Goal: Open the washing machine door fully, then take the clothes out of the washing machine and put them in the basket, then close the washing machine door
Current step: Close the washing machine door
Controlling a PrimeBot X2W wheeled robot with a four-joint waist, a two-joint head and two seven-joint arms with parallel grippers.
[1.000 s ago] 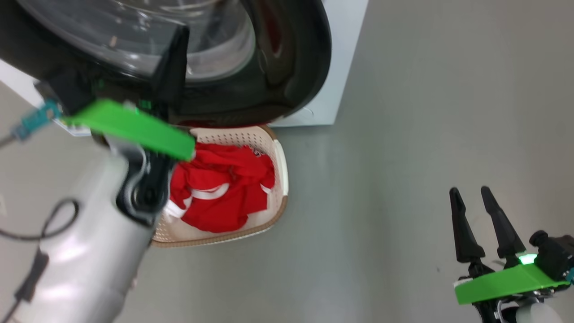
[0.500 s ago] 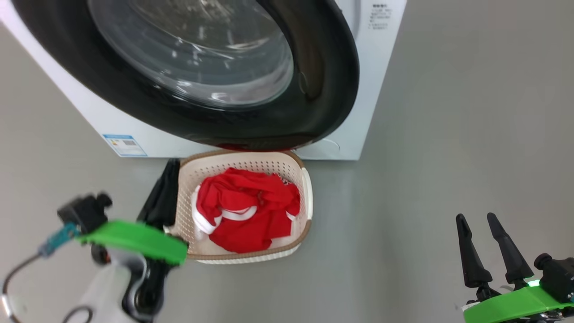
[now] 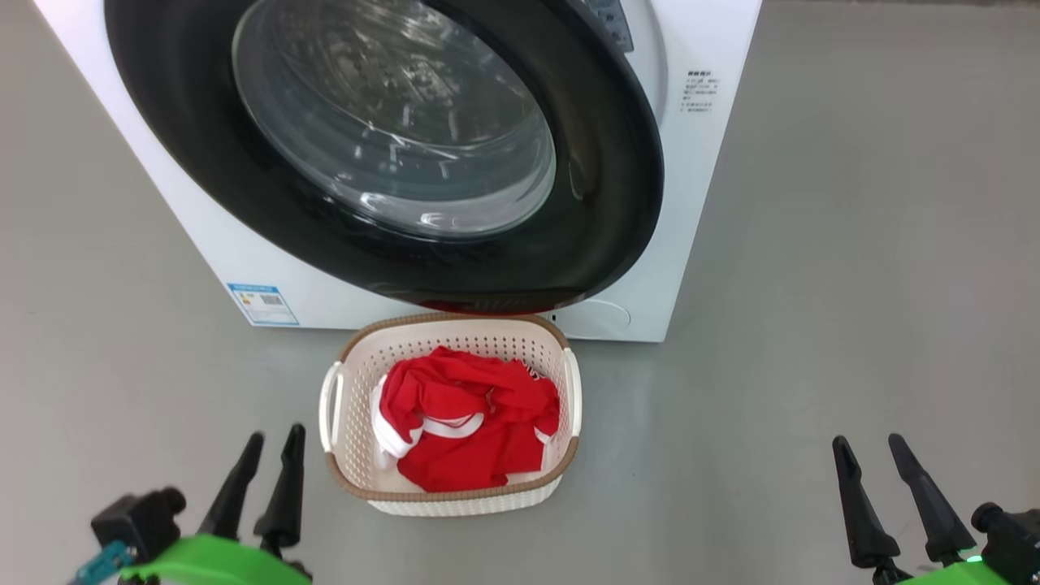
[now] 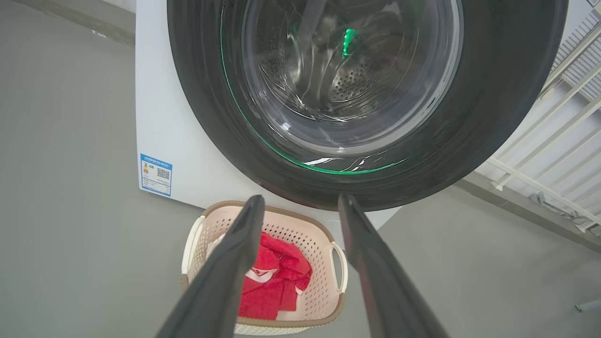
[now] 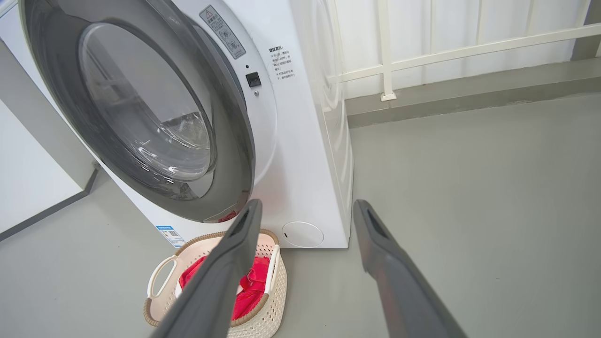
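- Both grippers are empty with fingers apart. The left gripper (image 3: 276, 435) hangs just beside the basket (image 3: 455, 319), and the right gripper (image 3: 866, 441) is well off to the side.
- The clothes (image 3: 471, 422) are piled in the basket, right under the washing machine door (image 3: 601, 203).
- The door stands ajar, so it isn't latched. It could swing back out.
- There's a red sliver at the door's bottom edge. It's either a reflection or pinched fabric, and pinched fabric would stop it sealing.

Blue label (image 3: 262, 303): stood low on the washing machine (image 3: 707, 203) front, at its left corner; it bore a QR code and small print, too small to read.
Printed block (image 3: 699, 89): several dark lines right of the door (image 3: 617, 179); unreadable.
Warning sticker (image 5: 221, 32): red triangle sign above fine print; words unreadable.
Legible words, numbers: none.
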